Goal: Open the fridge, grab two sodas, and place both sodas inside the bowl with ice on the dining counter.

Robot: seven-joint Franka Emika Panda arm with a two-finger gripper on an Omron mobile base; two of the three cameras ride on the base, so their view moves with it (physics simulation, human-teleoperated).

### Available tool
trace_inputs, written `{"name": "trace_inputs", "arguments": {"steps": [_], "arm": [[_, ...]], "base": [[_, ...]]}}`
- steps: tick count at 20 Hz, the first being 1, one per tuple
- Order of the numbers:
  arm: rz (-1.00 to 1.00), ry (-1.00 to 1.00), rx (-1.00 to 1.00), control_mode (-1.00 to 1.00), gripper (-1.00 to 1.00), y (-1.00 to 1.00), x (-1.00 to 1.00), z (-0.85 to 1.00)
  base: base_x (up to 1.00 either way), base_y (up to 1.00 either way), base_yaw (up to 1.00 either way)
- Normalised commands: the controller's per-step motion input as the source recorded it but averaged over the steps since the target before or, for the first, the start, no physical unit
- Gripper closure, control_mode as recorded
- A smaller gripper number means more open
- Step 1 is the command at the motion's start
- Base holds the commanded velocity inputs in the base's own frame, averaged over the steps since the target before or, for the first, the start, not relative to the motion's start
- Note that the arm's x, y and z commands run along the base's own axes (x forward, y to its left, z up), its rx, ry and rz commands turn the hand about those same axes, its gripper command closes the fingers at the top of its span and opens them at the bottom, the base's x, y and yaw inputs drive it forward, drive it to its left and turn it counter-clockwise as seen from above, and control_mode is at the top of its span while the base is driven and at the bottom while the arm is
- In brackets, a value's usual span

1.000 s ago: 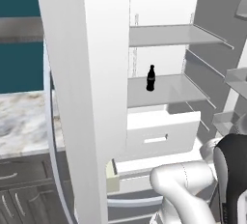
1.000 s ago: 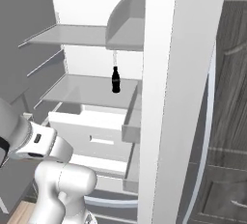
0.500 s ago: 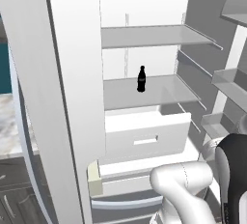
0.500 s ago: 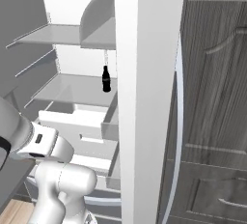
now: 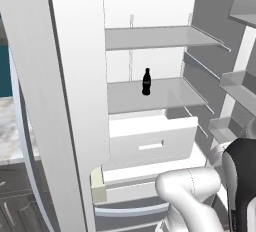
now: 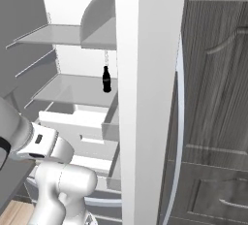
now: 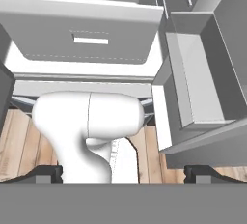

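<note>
Fridge (image 5: 75,76) doors stand wide open before the robot, baring the white interior in both base views. Nearest the cameras, the white arm folds low in front of the cabinet, its elbow level with the bottom drawers. In the hand view the gripper (image 7: 123,172) points down toward a wood-plank floor (image 7: 19,141), its two dark fingertips (image 7: 46,174) set far apart at the lower edge, jaws spread wide with nothing between them. Just beyond the arm, a white crisper drawer (image 5: 150,143) with a slot handle sits partly pulled out beneath the lower shelf. On that lower glass shelf (image 5: 155,93), toward its middle and well back from the front edge, a slim near-black soda bottle (image 5: 146,82) stands upright and alone; the right base view shows the same bottle (image 6: 106,79) standing close to the edge of the right door. Above it, an upper glass shelf (image 5: 160,37) lies bare. Grey door bins (image 5: 240,86) line the open right door. At the far left edge, a marble countertop (image 5: 12,126) adjoins a teal wall.
</note>
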Motion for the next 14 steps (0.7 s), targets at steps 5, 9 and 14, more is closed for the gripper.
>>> {"name": "trace_inputs", "arguments": {"steps": [5, 9, 14], "arm": [[0.03, -0.30, 0.08, -1.00, -1.00, 0.13, 0.13, -0.03], [0.06, -0.32, 0.13, -1.00, -1.00, 0.39, 0.52, 0.00], [0.00, -0.24, 0.09, -1.00, -1.00, 0.59, 0.58, 0.00]], "base": [[0.00, 0.00, 0.00], [0.00, 0.00, 0.00], [0.00, 0.00, 0.00]]}}
